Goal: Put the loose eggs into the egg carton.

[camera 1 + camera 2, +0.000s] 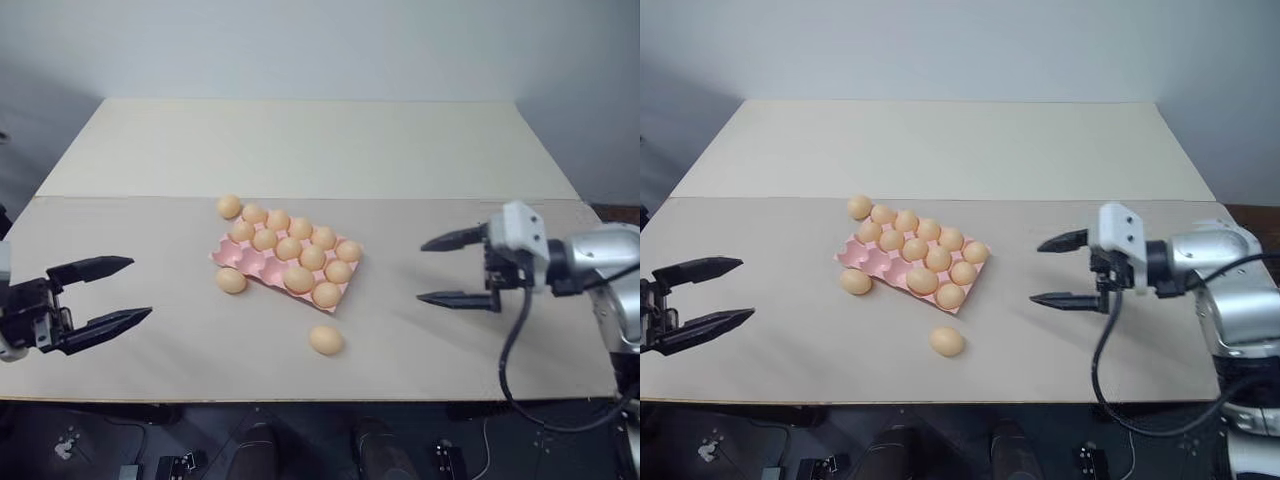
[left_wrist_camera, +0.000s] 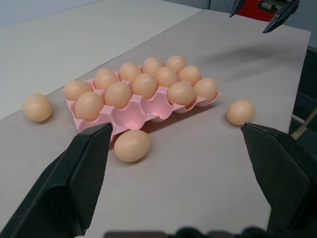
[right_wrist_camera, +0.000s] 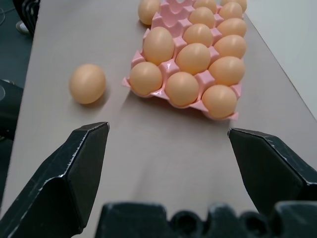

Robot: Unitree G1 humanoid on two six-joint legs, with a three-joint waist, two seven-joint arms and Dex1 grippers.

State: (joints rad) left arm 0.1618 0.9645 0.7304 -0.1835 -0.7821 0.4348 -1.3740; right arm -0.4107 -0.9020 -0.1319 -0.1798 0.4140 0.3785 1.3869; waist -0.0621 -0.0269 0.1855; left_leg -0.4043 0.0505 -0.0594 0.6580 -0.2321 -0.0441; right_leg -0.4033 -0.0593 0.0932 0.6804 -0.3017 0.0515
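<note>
Three loose eggs on the worktop around the pink egg carton (image 1: 262, 266): upper-left corner (image 1: 229, 206), lower-left side (image 1: 231, 281), below-right (image 1: 326, 340). Right gripper (image 1: 438, 270) nearer that last egg, down-left of its fingers. Left gripper (image 1: 118, 292) nearer the lower-left one. Both spread wide, empty.

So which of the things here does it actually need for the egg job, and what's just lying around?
Needed:
- egg carton, mostly filled
- three loose eggs on the table
- left gripper, open
- right gripper, open

Just there:
- table
- cables on the floor
</note>
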